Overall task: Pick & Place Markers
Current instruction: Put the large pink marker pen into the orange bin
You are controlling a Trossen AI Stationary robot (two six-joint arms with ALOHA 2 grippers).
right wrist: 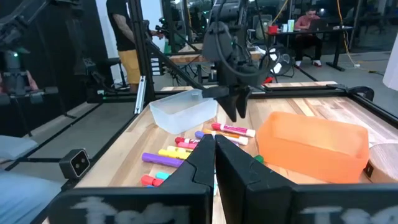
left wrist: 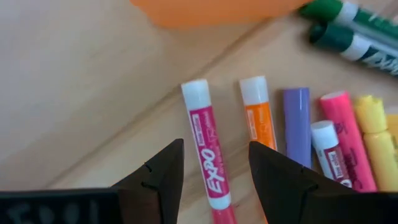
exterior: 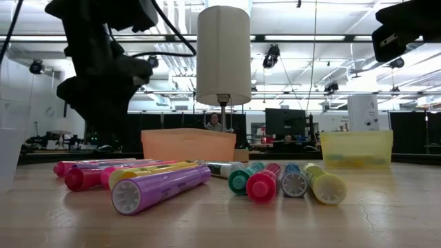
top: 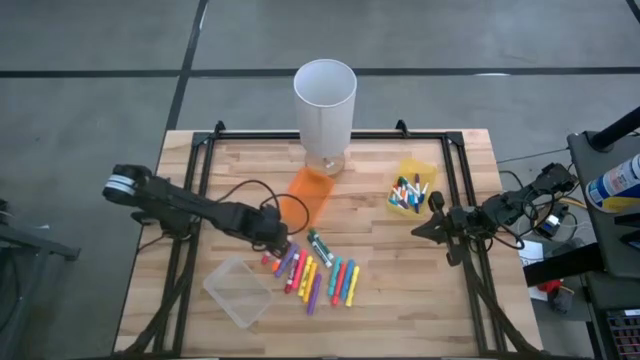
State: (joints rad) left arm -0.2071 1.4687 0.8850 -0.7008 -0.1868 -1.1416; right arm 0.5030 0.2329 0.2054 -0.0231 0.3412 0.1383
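The loose markers [top: 315,272] lie in a rough row on the wooden table [top: 400,300] at lower centre of the high view, between the clear bin [top: 238,291] at lower left and the orange bin [top: 309,195] above them; further markers sit in the yellow bin [top: 412,190] at centre right, below and right of the tall white cylinder [top: 325,100]. The left gripper [left wrist: 214,171] hangs over the left end of the row, its fingers set moderately apart and empty, straddling a pink marker [left wrist: 208,158] with a white cap; an orange marker [left wrist: 258,115] lies just beside it and a purple one [left wrist: 297,121] next along. The right gripper [right wrist: 214,155], at centre right of the high view near the yellow bin, waits with its fingers pressed together and nothing between them. Judgement: each marker is light, rigid and smooth-barrelled, so it may roll or skid under a glancing touch. The printed mid-barrel is the sound place to grip, fingers across the short axis, clear of the cap. The close neighbour risks being nudged or pinched alongside.
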